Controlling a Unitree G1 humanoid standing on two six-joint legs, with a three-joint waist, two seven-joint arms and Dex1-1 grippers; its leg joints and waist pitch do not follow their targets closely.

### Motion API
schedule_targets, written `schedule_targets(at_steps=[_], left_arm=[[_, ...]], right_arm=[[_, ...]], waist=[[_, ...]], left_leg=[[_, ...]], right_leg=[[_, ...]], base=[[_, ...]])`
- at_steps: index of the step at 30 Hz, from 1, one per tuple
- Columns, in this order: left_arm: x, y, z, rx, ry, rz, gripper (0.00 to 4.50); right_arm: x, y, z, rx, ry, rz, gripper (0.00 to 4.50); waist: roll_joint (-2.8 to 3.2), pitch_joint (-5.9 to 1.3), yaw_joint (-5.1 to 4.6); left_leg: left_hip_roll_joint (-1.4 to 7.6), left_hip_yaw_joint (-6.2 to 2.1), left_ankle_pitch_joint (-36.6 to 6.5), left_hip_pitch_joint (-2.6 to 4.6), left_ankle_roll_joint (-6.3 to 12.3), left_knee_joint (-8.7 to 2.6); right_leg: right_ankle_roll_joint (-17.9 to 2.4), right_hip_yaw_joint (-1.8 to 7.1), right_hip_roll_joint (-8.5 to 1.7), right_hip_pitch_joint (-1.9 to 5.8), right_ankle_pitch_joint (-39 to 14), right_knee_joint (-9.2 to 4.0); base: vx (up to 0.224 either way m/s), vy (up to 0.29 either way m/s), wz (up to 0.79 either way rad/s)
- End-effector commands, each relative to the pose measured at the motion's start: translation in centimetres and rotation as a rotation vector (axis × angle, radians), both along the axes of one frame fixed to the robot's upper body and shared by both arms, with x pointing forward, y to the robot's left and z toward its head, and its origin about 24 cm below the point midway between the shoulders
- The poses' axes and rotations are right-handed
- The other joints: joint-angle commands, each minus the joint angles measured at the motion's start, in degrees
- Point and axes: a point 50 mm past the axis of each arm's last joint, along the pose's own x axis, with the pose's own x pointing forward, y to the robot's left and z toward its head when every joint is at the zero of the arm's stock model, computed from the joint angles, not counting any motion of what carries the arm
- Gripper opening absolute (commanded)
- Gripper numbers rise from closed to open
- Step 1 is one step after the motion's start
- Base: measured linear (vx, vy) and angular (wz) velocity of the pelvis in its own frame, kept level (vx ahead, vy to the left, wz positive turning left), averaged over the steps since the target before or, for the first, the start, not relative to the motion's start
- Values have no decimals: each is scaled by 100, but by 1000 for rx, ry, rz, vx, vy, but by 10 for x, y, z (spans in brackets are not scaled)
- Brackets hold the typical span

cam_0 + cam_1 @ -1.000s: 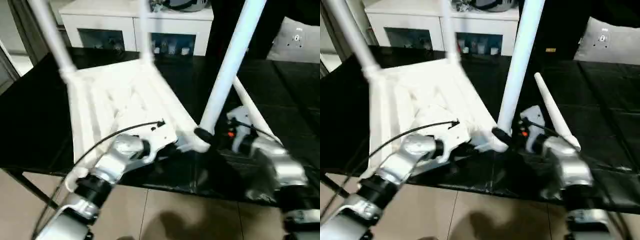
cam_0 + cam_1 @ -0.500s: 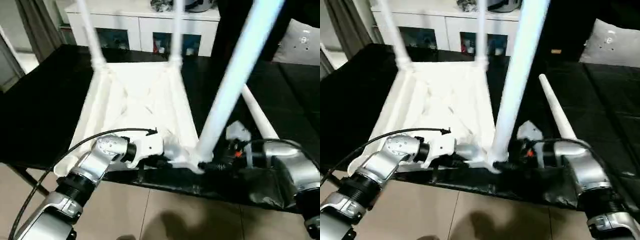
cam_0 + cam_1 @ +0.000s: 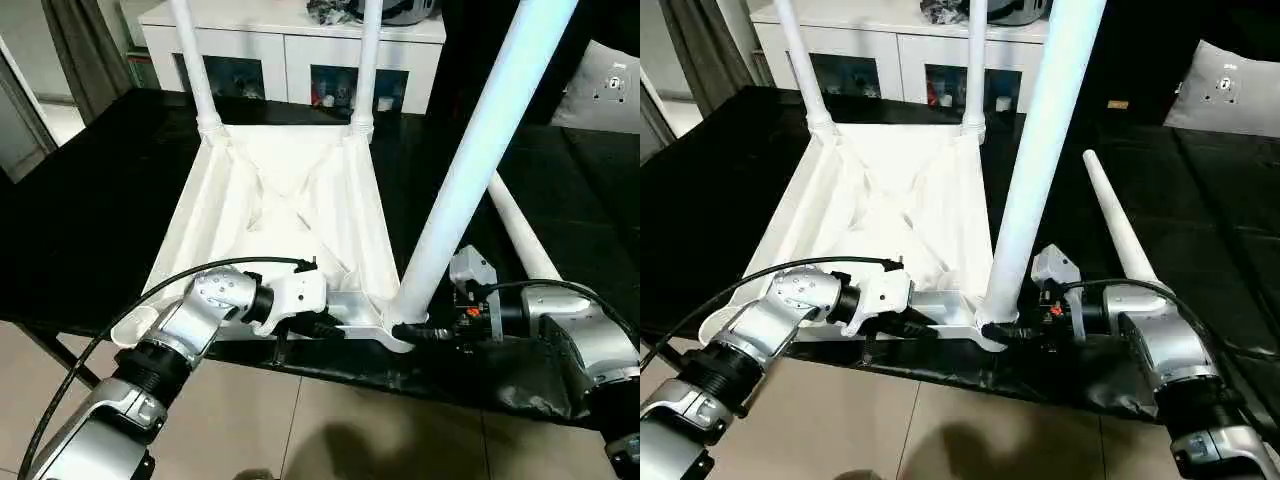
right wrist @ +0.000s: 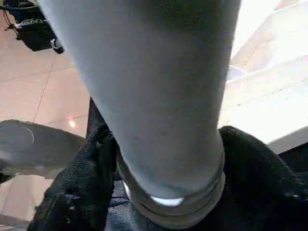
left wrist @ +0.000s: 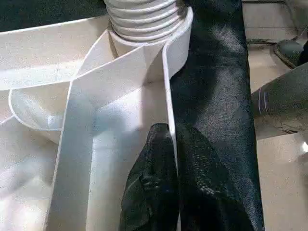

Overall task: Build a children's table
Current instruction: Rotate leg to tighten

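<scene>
The children's table top (image 3: 280,190) lies upside down on the black worktable (image 3: 90,200). Two white legs (image 3: 195,70) (image 3: 365,70) stand in its far corner sockets. A third leg (image 3: 470,160) stands in the near right socket (image 3: 395,338). My right gripper (image 4: 168,159) is shut on that leg's ribbed base, one black finger (image 4: 86,178) on each side. My left gripper (image 5: 172,132) is shut on the top's thin front rim (image 5: 168,72), just beside the same socket. A loose leg (image 3: 1120,230) lies on the worktable to the right.
The worktable's front edge (image 3: 330,365) runs just under both grippers, with tiled floor (image 3: 300,430) below. A white cabinet (image 3: 290,40) stands behind the table. A black cable (image 3: 200,272) loops over my left forearm. A pale cushion (image 3: 610,85) sits at the far right.
The head camera has swung, so the whole picture has shifted and levelled. My right fingers have drawn in around the leg's base. The left gripper has kept its hold on the rim.
</scene>
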Motion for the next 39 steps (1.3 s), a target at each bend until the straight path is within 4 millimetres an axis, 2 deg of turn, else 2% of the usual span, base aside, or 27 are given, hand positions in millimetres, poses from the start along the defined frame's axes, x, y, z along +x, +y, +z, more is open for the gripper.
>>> schedule_targets(at_steps=[1,5,9,11,13,14,15,16,17,18,19,20,21,22,23,24,25,26,28,31,33,34,35,36,37,39], left_arm=[[-8,1,-15,76,58,-51,0],[-9,1,-16,60,80,-21,0],[-9,-6,-12,4,109,58,0],[-7,-11,-11,-13,116,103,0],[-6,-18,-10,-38,122,162,0],[-5,-21,-10,-47,124,187,0],[-2,-29,-8,-79,130,261,0],[-2,-29,-8,-79,130,261,0],[-1,-33,-7,-90,134,291,0],[1,-38,-6,-106,137,347,0],[6,-43,-4,-127,131,414,0],[13,-50,-2,-153,121,506,0],[17,-54,-1,-168,107,569,0],[20,-56,0,-175,98,605,0],[20,-58,1,-181,91,610,0],[20,-60,2,-185,86,614,0],[20,-63,3,-189,80,615,0],[18,-65,4,-189,73,593,0],[14,-66,4,-177,58,547,0],[12,-58,1,-153,39,515,0],[12,-53,-1,-134,35,499,0],[11,-50,-2,-128,26,482,0],[9,-44,-4,-115,20,435,0],[8,-42,-4,-111,20,422,0],[7,-39,-5,-101,13,394,0],[7,-33,-6,-84,6,363,0]], right_arm=[[-6,7,-1,42,26,41,299],[-11,13,-4,91,63,30,278],[-10,26,-14,123,106,-86,272],[-6,33,-19,117,106,-153,272],[0,41,-23,122,100,-251,272],[3,44,-24,128,101,-288,272],[11,50,-26,141,109,-401,272],[11,50,-26,141,109,-401,272],[14,53,-26,150,113,-441,272],[19,57,-27,158,115,-510,272],[24,59,-28,156,109,-572,272],[29,62,-29,150,100,-652,272],[34,62,-30,142,81,-709,272],[36,62,-30,137,70,-742,272],[37,62,-29,136,63,-750,272],[37,62,-29,136,58,-755,272],[37,62,-29,140,56,-757,272],[36,61,-28,119,18,-734,328],[34,59,-28,108,-8,-689,344],[33,50,-25,136,-28,-676,370],[32,44,-22,132,-52,-656,388],[31,40,-21,128,-61,-634,396],[28,32,-18,115,-84,-583,407],[27,29,-17,111,-91,-568,418],[26,25,-15,107,-104,-543,426],[24,18,-11,111,-111,-499,441]], waist=[[-70,-347,-16],[-70,-343,1],[-74,-330,-33],[-109,-284,-91],[-93,-228,-163],[-85,-204,-258],[-67,-170,-356],[-69,-171,-472],[-39,-190,-510],[18,-206,-598],[18,-202,-634],[33,-179,-719],[19,-168,-813],[20,-190,-857],[10,-192,-866],[-2,-183,-862],[-28,-186,-852],[-23,-205,-815],[5,-242,-764],[12,-267,-733],[9,-301,-685],[30,-317,-667],[20,-375,-614],[-6,-383,-577],[10,-367,-539],[-1,-363,-484]], left_leg=[[508,-183,-508,0,586,-366],[526,-189,-560,7,547,-378],[514,-192,-602,5,459,-393],[477,-176,-802,36,364,-410],[437,-192,-1101,74,234,-420],[420,-202,-1342,129,129,-411],[411,-227,-1656,190,46,-396],[393,-259,-1866,194,6,-382],[408,-284,-1933,179,6,-394],[472,-333,-2063,152,-3,-435],[510,-349,-2169,143,-24,-457],[535,-348,-2394,198,-57,-463],[518,-369,-2633,221,-86,-435],[489,-369,-2638,209,-54,-415],[463,-348,-2557,211,-23,-403],[392,-310,-2303,203,34,-366],[366,-297,-2157,181,73,-358],[370,-291,-1894,129,136,-372],[466,-307,-1518,55,265,-435],[505,-310,-1298,25,340,-448],[502,-285,-806,-34,495,-409],[499,-288,-668,-52,535,-396],[499,-283,-324,-66,643,-362],[475,-259,-29,-101,828,-317],[445,-247,47,-136,954,-299],[417,-224,-7,-142,976,-280]], right_leg=[[-429,476,-635,319,-1566,-434],[-426,479,-644,317,-1631,-437],[-392,474,-652,322,-1779,-460],[-280,453,-649,292,-2326,-552],[-83,403,-648,278,-2933,-667],[35,357,-645,264,-3284,-740],[143,273,-631,230,-3617,-829],[250,194,-627,274,-3699,-861],[303,173,-626,314,-3657,-866],[300,163,-631,353,-3391,-840],[278,172,-632,360,-3300,-833],[196,142,-630,323,-3216,-850],[237,50,-634,341,-3317,-869],[320,46,-655,361,-3352,-880],[332,65,-672,339,-3371,-900],[325,77,-708,305,-3449,-939],[328,84,-711,311,-3471,-942],[288,123,-721,331,-3342,-906],[12,241,-723,351,-2646,-769],[-242,304,-727,362,-2183,-664],[-452,349,-745,396,-1608,-557],[-495,348,-744,420,-1444,-520],[-575,361,-739,432,-965,-433],[-667,375,-725,406,-517,-357],[-694,368,-724,405,-450,-343],[-589,354,-705,390,-698,-366]], base=[[0,0,0],[0,0,0],[0,0,0],[0,0,0],[0,0,0],[0,0,0],[0,0,0],[0,0,0],[0,0,0],[0,0,0],[0,0,0],[0,0,0],[0,0,0],[0,0,0],[0,0,0],[0,0,0],[0,0,0],[0,0,0],[0,0,0],[0,0,0],[0,0,0],[0,0,0],[0,0,0],[0,0,0],[0,0,0],[0,0,0]])
